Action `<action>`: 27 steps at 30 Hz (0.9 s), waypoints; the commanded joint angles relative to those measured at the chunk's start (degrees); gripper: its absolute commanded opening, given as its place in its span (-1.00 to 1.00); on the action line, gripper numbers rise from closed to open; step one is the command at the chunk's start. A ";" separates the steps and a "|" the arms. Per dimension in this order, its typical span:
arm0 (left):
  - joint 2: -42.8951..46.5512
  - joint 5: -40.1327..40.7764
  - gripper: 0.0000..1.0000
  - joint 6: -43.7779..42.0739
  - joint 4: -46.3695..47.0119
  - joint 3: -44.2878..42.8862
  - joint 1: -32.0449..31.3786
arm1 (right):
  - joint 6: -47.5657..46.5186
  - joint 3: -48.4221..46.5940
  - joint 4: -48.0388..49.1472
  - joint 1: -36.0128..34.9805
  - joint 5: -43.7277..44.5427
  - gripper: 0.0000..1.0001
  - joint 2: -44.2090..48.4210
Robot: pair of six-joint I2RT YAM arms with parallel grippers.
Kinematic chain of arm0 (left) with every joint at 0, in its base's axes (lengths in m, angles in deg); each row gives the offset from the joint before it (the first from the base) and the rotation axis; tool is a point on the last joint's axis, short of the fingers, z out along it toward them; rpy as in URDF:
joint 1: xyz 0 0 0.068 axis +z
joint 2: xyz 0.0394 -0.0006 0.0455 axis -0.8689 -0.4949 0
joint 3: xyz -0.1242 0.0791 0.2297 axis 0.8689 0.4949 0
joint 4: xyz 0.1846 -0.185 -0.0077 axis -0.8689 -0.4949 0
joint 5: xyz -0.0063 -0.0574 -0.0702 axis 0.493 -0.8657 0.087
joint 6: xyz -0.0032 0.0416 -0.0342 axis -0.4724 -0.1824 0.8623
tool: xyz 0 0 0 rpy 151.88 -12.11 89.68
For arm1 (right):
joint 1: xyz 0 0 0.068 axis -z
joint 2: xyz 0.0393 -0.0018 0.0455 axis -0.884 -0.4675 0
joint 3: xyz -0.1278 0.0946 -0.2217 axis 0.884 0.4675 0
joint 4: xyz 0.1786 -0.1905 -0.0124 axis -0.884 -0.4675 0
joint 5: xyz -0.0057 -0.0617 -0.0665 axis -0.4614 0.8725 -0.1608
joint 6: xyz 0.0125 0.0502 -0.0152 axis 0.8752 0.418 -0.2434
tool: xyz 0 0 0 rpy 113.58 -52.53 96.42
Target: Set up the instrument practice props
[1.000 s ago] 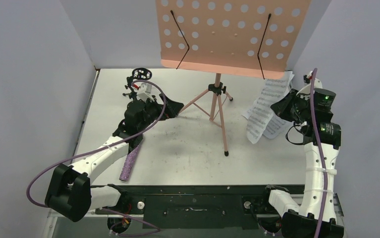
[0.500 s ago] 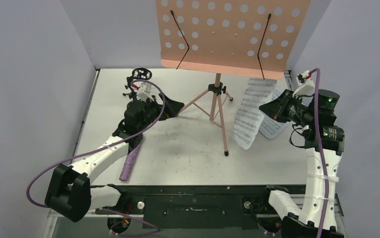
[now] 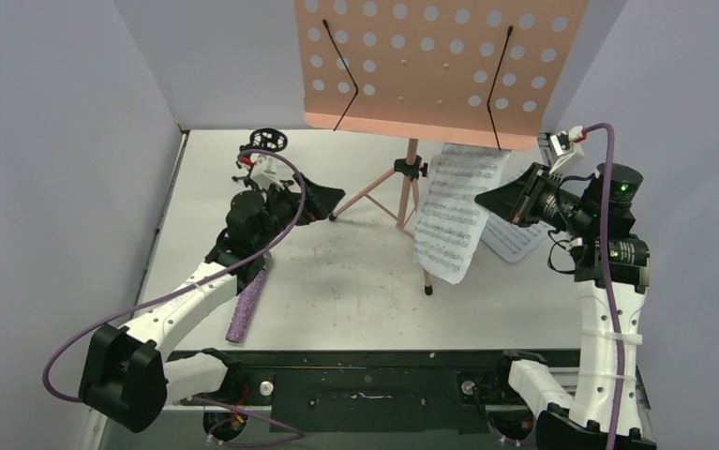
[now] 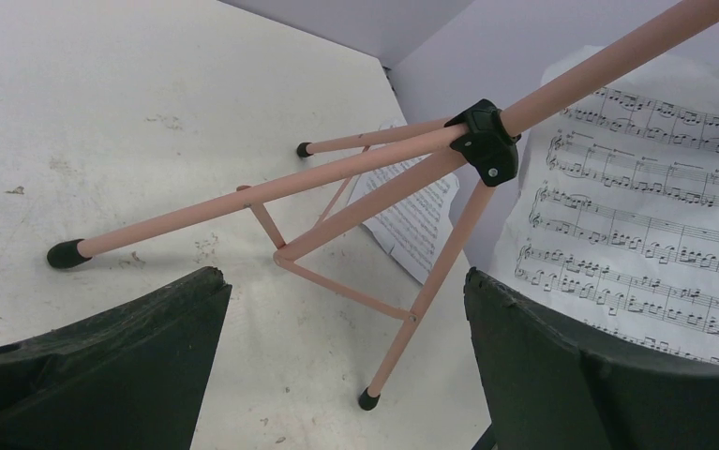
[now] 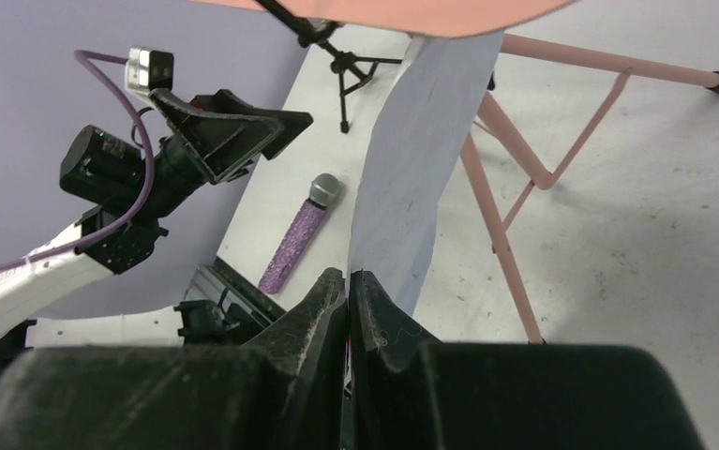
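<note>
While the right hand [image 3: 488,199] is clamped shut on one edge of a white sheet-music page [image 3: 452,214], the page hangs in the centre of the overhead frame. Its long axis runs nearly top to bottom, printed staves face the camera, and its top edge sits just under the lower lip of the pink music stand [image 3: 440,66]. That stand is upright, its perforated desk filling the top centre, its three legs splayed on the counter [image 3: 355,291]. More pages [image 3: 516,240] lie flat on the counter behind the right hand.

At right of frame, the right arm rises from its base and bends so the hand points left. The left arm reaches from lower left toward the centre. The left hand [image 3: 335,201] has its fingers wide apart, holding nothing, pointed at the stand's legs.

A purple glitter microphone [image 3: 247,307] lies flat at lower left beside the left arm, its long axis near vertical in frame, grey head at the upper end. A small black mic stand [image 3: 266,142] stands at upper left.
</note>
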 commanded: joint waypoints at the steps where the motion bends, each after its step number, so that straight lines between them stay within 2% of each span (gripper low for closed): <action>1: 1.73 0.29 0.93 0.72 3.98 -0.26 0.45 | 2.45 0.49 5.41 -2.77 -3.18 -0.89 0.15; 5: 1.72 0.00 0.93 1.29 4.23 -0.11 0.54 | 4.67 1.74 7.90 -8.51 -0.82 -0.89 -0.22; 14: 3.10 -2.38 0.93 1.14 8.07 1.79 1.19 | 2.99 -2.63 8.46 -34.20 13.11 -0.89 -6.38; 18: 5.43 -2.37 0.95 1.51 12.36 5.76 1.80 | 0.27 -7.57 7.90 -42.02 15.96 -0.89 -10.87; 24: 11.61 0.38 0.96 -0.87 14.57 11.35 3.19 | -3.54 -13.26 10.92 -46.26 15.01 -0.89 -13.85; 27: 15.39 2.68 0.95 -4.57 14.36 13.54 3.83 | -4.07 -13.02 14.73 -46.37 20.36 -0.89 -12.38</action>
